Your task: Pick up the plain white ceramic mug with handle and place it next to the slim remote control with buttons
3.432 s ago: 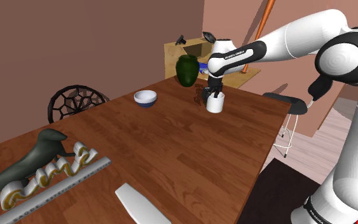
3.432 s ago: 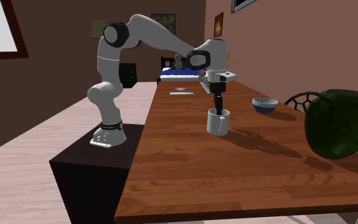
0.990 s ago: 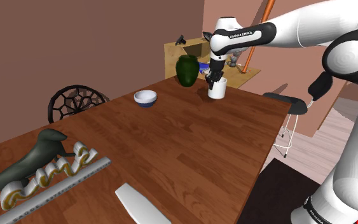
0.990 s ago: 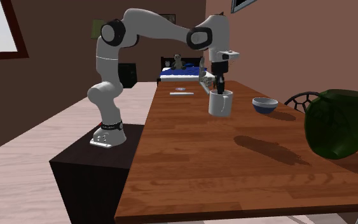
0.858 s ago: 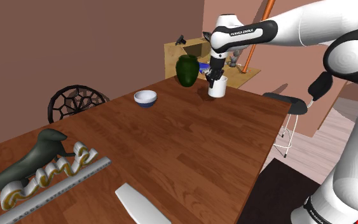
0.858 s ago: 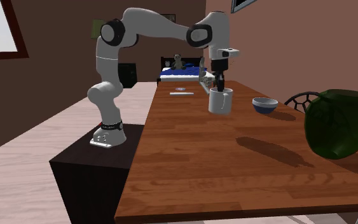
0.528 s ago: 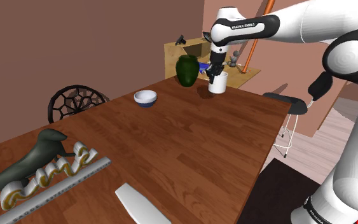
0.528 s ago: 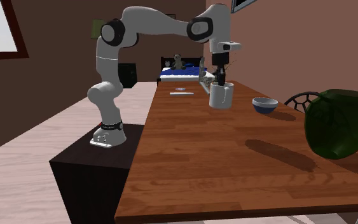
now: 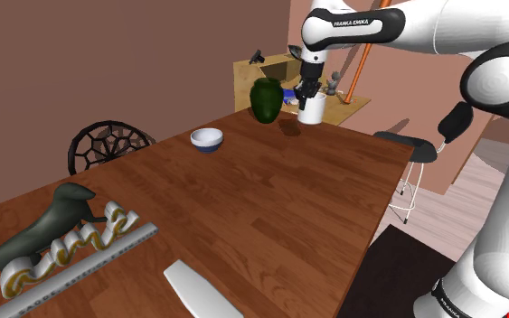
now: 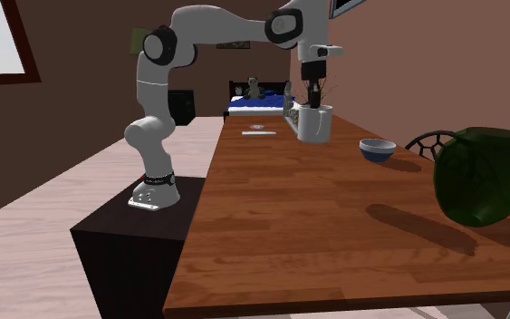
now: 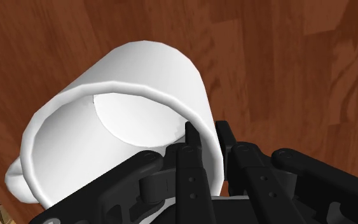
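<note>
The mug (image 9: 312, 110) has risen higher above the worktop (image 9: 270, 208) than half a second ago, its shadow lying on the wood below. The claw (image 9: 308, 93) is closed tight on the mug's wall, one finger inside the rim and one outside. The mug hangs over the worktop's far end, near the green vase (image 9: 264, 99). The arm (image 9: 406, 23) reads FRANKA EMIKA. The white remote (image 9: 200, 291) lies at the opposite end, well apart.
</note>
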Robot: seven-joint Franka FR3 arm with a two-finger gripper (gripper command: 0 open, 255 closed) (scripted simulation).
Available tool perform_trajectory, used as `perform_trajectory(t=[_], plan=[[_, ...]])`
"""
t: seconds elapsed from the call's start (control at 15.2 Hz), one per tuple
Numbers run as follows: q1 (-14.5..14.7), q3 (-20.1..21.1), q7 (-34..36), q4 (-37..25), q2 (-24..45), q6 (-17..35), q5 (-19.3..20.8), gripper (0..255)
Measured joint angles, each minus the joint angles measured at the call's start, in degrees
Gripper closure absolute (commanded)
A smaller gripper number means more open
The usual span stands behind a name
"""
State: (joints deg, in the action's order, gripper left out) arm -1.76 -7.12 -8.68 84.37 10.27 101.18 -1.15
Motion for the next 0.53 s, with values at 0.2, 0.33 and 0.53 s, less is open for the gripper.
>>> perform_trajectory(t=[0.2, 0.33, 0.53], plan=[[1.8, 1.1, 2.9, 5.4, -4.4, 1.0, 1.0, 255], [3.0, 2.0, 5.0, 9.6, -7.7, 1.9, 1.6, 255], [4.8, 3.7, 8.6, 15.5, -12.6, 2.8, 2.4, 255]])
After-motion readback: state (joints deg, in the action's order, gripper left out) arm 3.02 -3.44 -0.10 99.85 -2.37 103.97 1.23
